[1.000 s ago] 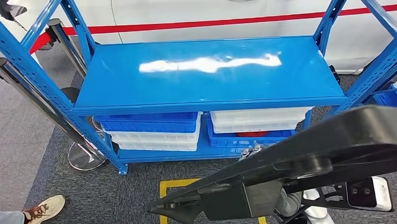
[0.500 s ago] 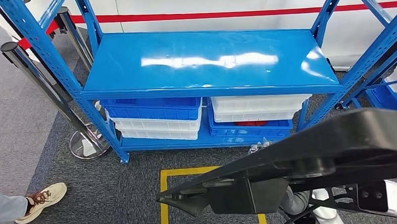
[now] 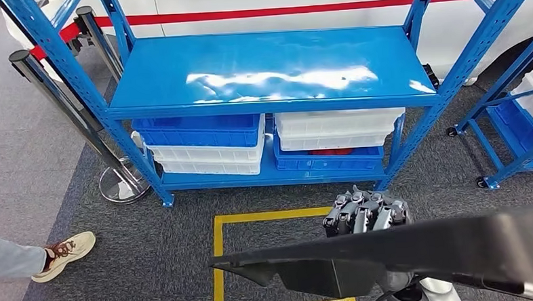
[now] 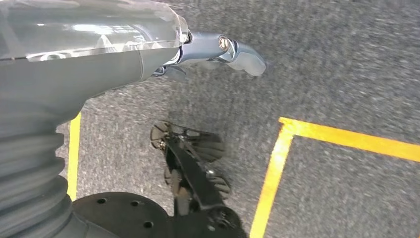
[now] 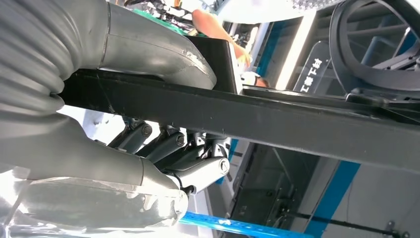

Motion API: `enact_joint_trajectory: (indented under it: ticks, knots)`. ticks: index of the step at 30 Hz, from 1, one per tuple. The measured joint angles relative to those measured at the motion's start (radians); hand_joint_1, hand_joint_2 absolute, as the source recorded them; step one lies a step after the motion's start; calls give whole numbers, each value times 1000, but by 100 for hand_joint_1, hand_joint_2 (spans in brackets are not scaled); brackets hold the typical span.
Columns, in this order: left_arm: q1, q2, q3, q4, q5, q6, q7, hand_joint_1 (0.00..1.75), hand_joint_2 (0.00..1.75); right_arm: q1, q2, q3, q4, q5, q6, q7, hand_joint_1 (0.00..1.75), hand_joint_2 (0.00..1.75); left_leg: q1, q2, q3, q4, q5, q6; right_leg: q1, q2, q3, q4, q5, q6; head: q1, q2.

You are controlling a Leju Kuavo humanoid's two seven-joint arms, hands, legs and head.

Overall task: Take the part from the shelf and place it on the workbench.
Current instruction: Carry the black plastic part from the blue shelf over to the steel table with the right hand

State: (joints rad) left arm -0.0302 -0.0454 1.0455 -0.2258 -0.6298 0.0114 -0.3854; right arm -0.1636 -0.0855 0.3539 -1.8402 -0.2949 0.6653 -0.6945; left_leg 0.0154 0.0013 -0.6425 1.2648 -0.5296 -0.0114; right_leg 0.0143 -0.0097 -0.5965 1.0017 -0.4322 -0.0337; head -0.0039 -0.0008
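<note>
Shelf (image 3: 267,72): blue steel rack, upper half of the head view, stacked blue and white bins (image 3: 206,143) beneath its glossy deck.

Part (image 3: 404,253): long, flat black bar with a bracket underneath, lying across the lower right of the frame, over grey carpet and a yellow floor line (image 3: 218,261).

Right hand (image 3: 365,212): fingers curled over the part's far edge, gripping it.

Left hand (image 4: 218,49): above the carpet, apart from the part; open.

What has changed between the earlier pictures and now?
The whole view shifted: the camera moved back from the blue shelf. The long black part now lies lower and flatter, and the right hand gripping it has come into sight. The bins stayed stacked on the lower shelf.
</note>
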Motion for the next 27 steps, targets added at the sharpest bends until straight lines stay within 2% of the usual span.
enact_joint_trajectory:
  ticks: [1, 2, 3, 4, 6, 7, 8, 9, 11, 12, 13, 14, 15, 17, 18, 19, 22, 23, 25, 27]
  knots:
    - [1, 1, 1, -1, 0, -1, -1, 0, 175, 2, 0, -7, 1, -1, 7, 0, 175, 175, -3, 0, 50, -65, 15, 7, 1, 0, -14, 8, 6, 2, 0, 0]
    - [1, 1, 2, -3, -1, -1, -3, 0, 175, 4, 0, -16, 1, -3, 14, 0, 175, 175, -6, 0, 104, -141, 16, 12, 3, 0, -25, 16, 11, 5, 0, 0]
    - [1, 2, 3, -5, -1, -1, -5, 0, 175, 7, 0, -24, 2, -5, 21, 0, 175, 175, -10, 0, 143, -203, 6, 16, 4, -1, -32, 23, 16, 9, 0, 0]
    - [1, 2, 4, -6, -2, 0, -7, 0, 175, 9, 0, -32, 2, -8, 27, 0, 175, 175, -12, 0, 166, -243, -7, 19, 3, -2, -37, 27, 22, 14, 1, 0]
    - [3, 1, 7, -7, -7, 2, -10, 0, 175, 13, 0, -48, 5, -13, 39, 0, 175, 175, -14, 0, 168, -264, -6, 26, 1, -3, -42, 28, 32, 26, 1, 0]
    - [4, 0, 8, -7, -10, 4, -10, 0, 175, 15, 1, -56, 6, -13, 44, 0, 175, 175, -12, 1, 163, -267, 1, 32, -1, -1, -46, 32, 28, 33, 1, 0]
    - [6, -1, 10, -7, -13, 5, -9, 0, 175, 16, 2, -63, 7, -11, 47, 0, 175, 175, -10, 3, 156, -269, 10, 39, -3, 2, -53, 48, 8, 41, 3, 0]
    - [6, -2, 12, -7, -15, 7, -8, 0, 175, 18, 3, -69, 7, -5, 49, 0, 175, 175, -7, 5, 148, -271, 19, 44, -6, 5, -66, 82, -27, 49, 4, 0]
    - [7, -2, 16, -7, -18, 10, -6, 0, 175, 25, 8, -76, 6, 15, 44, 0, 175, 175, -7, 8, 129, -271, 35, 48, -17, 8, -102, 197, -117, 66, 6, 0]
    - [8, -2, 18, -7, -19, 12, -4, 0, 175, 31, 12, -78, 4, 27, 38, 0, 175, 175, -7, 8, 119, -270, 43, 47, -23, 8, -117, 254, -143, 72, 6, 0]
    - [8, -3, 19, -7, -19, 13, -3, 0, 175, 38, 16, -79, 2, 36, 32, 0, 175, 175, -6, 8, 110, -269, 51, 46, -27, 8, -120, 287, -146, 77, 6, 0]
    - [9, -4, 20, -7, -20, 14, -2, 0, 175, 44, 20, -79, -2, 44, 26, 0, 175, 175, -6, 8, 102, -268, 56, 43, -30, 8, -105, 284, -131, 80, 6, 0]
    - [10, -5, 22, -7, -20, 15, -1, 0, 175, 48, 24, -79, -6, 49, 22, 0, 175, 175, -5, 8, 97, -268, 61, 40, -33, 8, -70, 241, -105, 80, 6, 0]
    - [10, -7, 24, -7, -20, 16, 0, 0, 175, 51, 30, -79, -14, 53, 19, 0, 175, 175, -6, 7, 92, -267, 67, 33, -32, 8, 30, 93, -66, 74, 6, 0]
    - [10, -8, 25, -7, -21, 17, 0, 0, 175, 52, 32, -79, -19, 55, 18, 0, 175, 175, -6, 7, 91, -267, 70, 28, -29, 8, 66, 35, -59, 68, 6, 0]
    - [10, -8, 25, -7, -24, 19, 1, 0, 175, 55, 35, -79, -26, 60, 16, 0, 175, 175, -6, 7, 90, -268, 74, 23, -26, 8, 85, 2, -60, 61, 6, 0]
    - [11, -8, 26, -8, -37, 33, 3, 0, 175, 78, 47, -79, -56, 92, 11, 0, 175, 175, -3, 7, 87, -267, 78, 5, -21, 8, 85, -16, -55, 38, 5, 0]
    - [13, -7, 28, -9, -39, 39, 2, 0, 175, 88, 54, -79, -71, 109, 7, 0, 175, 175, -3, 7, 80, -252, 64, 0, -23, 8, 84, -21, -49, 28, 5, 0]
    - [15, -5, 35, -13, -40, 51, 0, 0, 175, 107, 67, -79, -99, 145, -16, 0, 175, 175, -2, 6, 43, -163, 0, -5, -25, 10, 80, -29, -40, 13, 3, 0]
    - [16, -1, 46, -16, -40, 62, 3, 0, 175, 125, 73, -76, -123, 175, -43, 0, 175, 175, -2, 5, -12, -27, -69, -7, -21, 15, 70, -26, -35, 7, 3, 0]
